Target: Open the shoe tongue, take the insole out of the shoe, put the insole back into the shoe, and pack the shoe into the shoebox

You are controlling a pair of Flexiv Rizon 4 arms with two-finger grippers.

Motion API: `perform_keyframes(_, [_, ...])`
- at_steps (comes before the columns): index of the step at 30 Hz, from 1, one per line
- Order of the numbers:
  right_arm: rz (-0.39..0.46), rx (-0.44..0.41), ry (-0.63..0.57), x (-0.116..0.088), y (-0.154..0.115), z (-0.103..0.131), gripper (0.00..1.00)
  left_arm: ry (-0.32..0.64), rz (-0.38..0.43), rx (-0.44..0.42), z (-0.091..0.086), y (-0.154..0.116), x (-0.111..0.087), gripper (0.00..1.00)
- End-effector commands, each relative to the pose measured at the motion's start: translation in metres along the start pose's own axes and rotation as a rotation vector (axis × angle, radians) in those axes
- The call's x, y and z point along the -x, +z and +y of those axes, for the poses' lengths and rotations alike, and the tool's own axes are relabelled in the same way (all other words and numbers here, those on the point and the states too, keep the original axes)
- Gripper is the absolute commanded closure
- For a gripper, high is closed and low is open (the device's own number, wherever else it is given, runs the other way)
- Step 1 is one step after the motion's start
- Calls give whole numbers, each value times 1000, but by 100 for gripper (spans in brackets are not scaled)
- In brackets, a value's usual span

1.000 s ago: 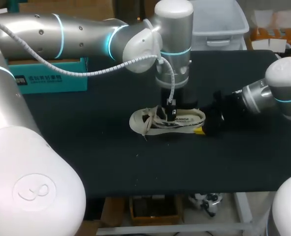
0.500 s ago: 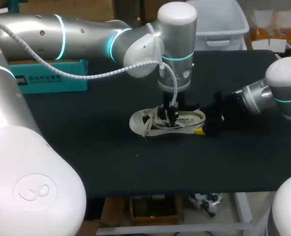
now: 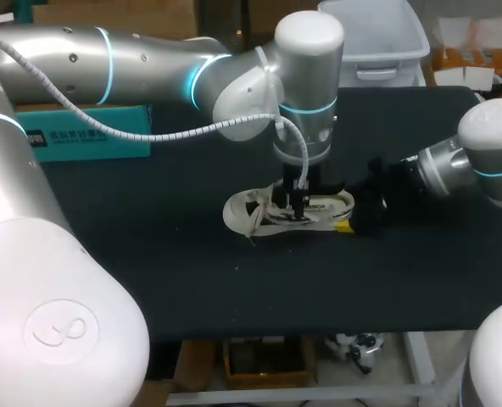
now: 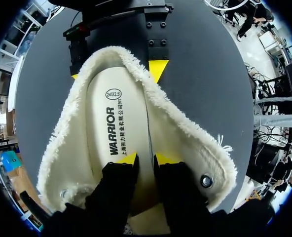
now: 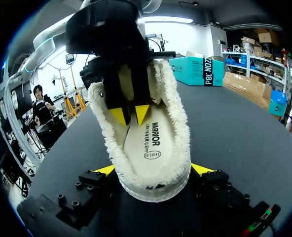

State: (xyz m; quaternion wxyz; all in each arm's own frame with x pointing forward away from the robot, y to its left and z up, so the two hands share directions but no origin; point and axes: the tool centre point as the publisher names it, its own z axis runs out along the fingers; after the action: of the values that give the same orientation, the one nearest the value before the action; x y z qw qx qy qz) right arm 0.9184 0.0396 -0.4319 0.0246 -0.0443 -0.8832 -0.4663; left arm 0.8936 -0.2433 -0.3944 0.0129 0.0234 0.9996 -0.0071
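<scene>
Over the last second the left gripper [image 4: 147, 158] had sunk deeper into the shoe [image 3: 238, 208] and opened slightly over the insole [image 4: 116, 118] lying inside it, while the right gripper [image 5: 153, 170] stayed clamped on the shoe's heel.

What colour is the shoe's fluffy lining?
Cream-white, fleecy lining; it shows best in the left wrist view.

Cream shoe [image 3: 242, 208] with fleecy off-white lining; its pale insole [image 4: 119, 128] carries black lettering. Black worktop [image 3: 149, 254]; teal shoebox [image 3: 73, 144] at ten o'clock.
</scene>
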Motion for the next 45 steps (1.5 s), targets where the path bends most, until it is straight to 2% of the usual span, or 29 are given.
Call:
perform_keyframes(1, [-1, 4, 0, 1, 3, -6, 100, -10, -20, 3, -2, 19, -1, 77])
perform_keyframes(9, [-1, 4, 0, 1, 3, -6, 100, -18, -53, 7, 1, 31, 19, 78])
perform_keyframes(15, [-1, 4, 0, 1, 3, -6, 100, -5, -80, 7, 0, 37, 28, 76])
perform_keyframes(33, [-1, 4, 0, 1, 3, -6, 100, 16, -179, -6, -4, 43, 50, 78])
perform_keyframes(36, [-1, 4, 0, 1, 3, -6, 100, 17, -187, -5, -5, 42, 54, 82])
perform_keyframes(38, [-1, 4, 0, 1, 3, -6, 100, 15, -192, -6, -6, 41, 56, 100])
perform_keyframes(45, [-1, 4, 0, 1, 3, -6, 100, 21, -194, -22, -8, 32, 60, 100])
